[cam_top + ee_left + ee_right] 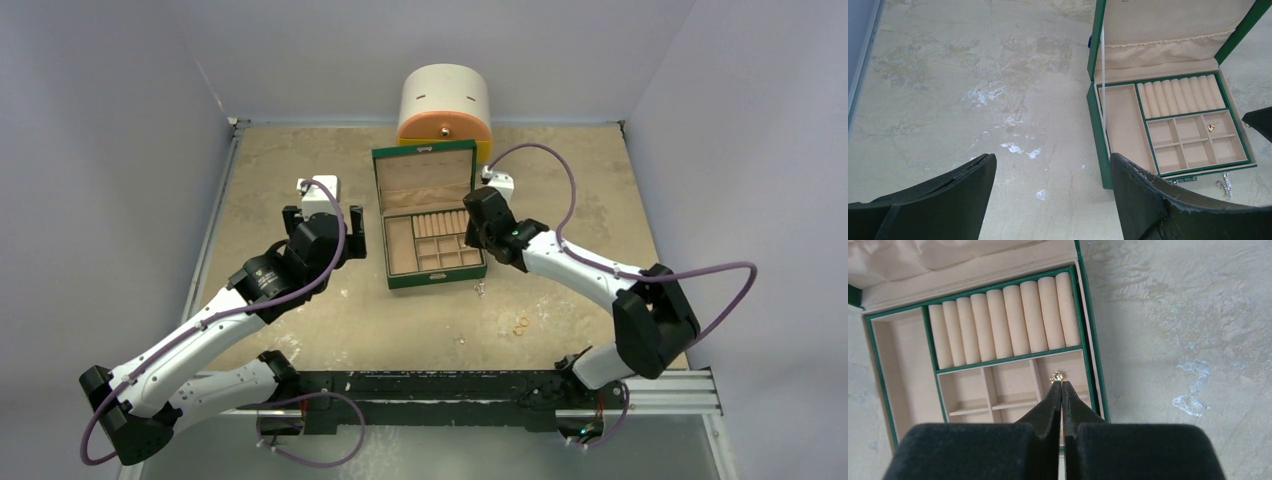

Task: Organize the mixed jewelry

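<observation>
Beige tabletop [400,330] with an open green box [436,282]. One gold piece [1056,376] lies in its back-right small compartment, the right hand [1062,386] pinched together over it. The left hand [1053,160], fingers apart, hovers left of the box. Gold rings [521,324] and silvery bits [481,290] in front of the box are not yet sorted.

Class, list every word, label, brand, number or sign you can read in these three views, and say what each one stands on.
No text can be read in any view.
Green jewelry box: no lettering on the lid, lining or compartments.
White and orange drum: only dark slots, no print.
Left arm and right arm: no legible label.
</observation>
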`<state>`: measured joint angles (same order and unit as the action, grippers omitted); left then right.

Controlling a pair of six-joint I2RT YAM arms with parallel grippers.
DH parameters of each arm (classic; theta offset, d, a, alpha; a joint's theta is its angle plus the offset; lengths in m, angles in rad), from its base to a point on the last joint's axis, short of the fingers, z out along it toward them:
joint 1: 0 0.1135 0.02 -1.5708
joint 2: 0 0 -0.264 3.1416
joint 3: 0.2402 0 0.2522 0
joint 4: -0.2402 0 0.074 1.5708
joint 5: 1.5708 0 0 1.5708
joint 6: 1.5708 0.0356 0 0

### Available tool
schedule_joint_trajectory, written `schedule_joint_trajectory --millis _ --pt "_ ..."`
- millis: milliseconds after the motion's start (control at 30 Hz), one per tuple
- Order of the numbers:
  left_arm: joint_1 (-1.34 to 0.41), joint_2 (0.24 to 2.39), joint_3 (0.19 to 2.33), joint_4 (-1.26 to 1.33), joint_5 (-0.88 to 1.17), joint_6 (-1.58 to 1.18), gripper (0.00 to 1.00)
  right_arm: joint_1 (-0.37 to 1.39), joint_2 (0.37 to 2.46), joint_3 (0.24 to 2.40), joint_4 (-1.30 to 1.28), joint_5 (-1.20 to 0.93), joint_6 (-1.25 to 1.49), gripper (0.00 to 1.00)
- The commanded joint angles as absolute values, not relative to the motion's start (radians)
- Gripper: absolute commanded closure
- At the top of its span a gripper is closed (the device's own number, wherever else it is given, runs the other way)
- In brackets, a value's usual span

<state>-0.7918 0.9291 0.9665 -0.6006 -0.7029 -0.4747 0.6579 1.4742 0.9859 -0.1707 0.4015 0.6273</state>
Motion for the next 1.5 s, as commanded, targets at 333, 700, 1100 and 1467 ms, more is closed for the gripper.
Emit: schedule_joint_trajectory --millis 333,700,1100,1467 --pt "-0.782 0.91 0.962 -0.581 -0.707 -0.456 0.17 0.662 1.589 1.063 -0.169 0.448 0.628 1.0" --pt "-0.782 0.908 0.96 -0.581 -0.707 -0.456 0.17 0.664 1.617 1.076 -0.192 0.468 0.664 0.9" --pt "-0.782 0.911 0.959 -0.583 -0.71 -0.457 0.17 0.664 1.508 1.039 -0.229 0.46 0.695 0.81" --pt "-0.783 0.918 0.959 -0.583 -0.713 -0.456 0.17 0.665 1.268 0.894 -0.279 0.39 0.697 0.79"
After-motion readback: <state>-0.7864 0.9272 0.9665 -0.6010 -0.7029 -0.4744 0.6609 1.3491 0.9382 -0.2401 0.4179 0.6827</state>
